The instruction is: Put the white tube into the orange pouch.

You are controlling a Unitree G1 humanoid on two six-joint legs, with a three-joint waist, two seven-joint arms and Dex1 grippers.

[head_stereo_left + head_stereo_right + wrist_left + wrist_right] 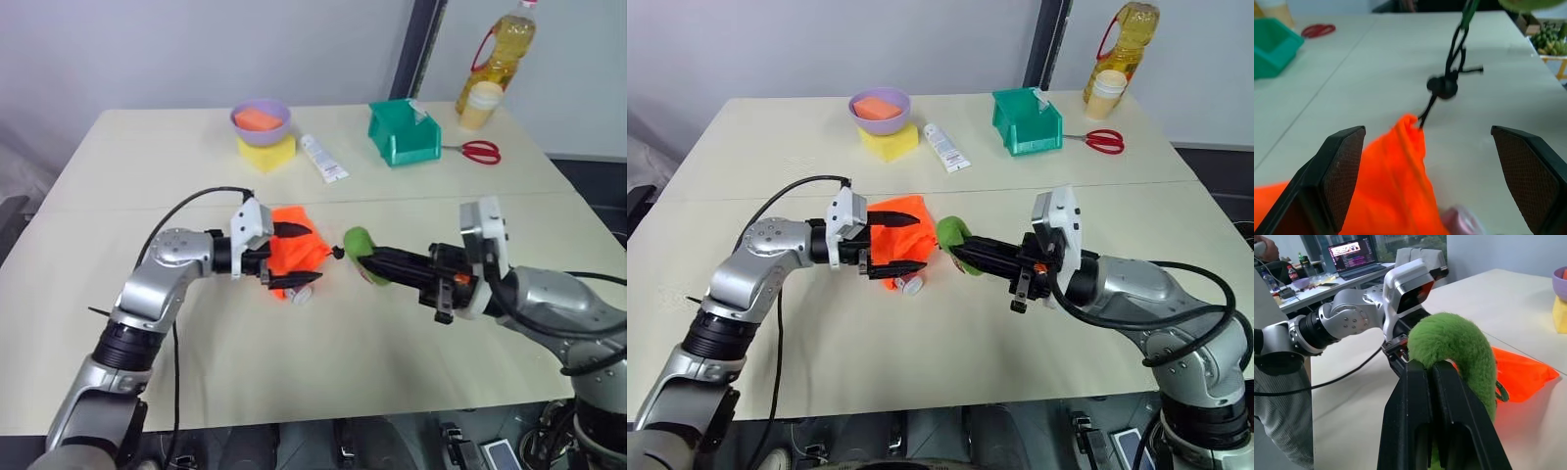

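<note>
The pouch (294, 251) is hung by its green disc (954, 242), pinched in the right claw (962, 251); the left claw (296, 257) is spread around it. The tube (911, 285) lies farther back on the table, outside the pouch.

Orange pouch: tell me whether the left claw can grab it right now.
Probably yes: the left claw is open with its fingers either side of the orange pouch, nothing between them. The right claw only pinches the green disc.

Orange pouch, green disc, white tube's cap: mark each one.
orange pouch (902, 227): right eye view, fabric body.
green disc (1459, 345): right wrist view, fuzzy top.
white tube (912, 285): right eye view, capped end beyond the pouch.
</note>
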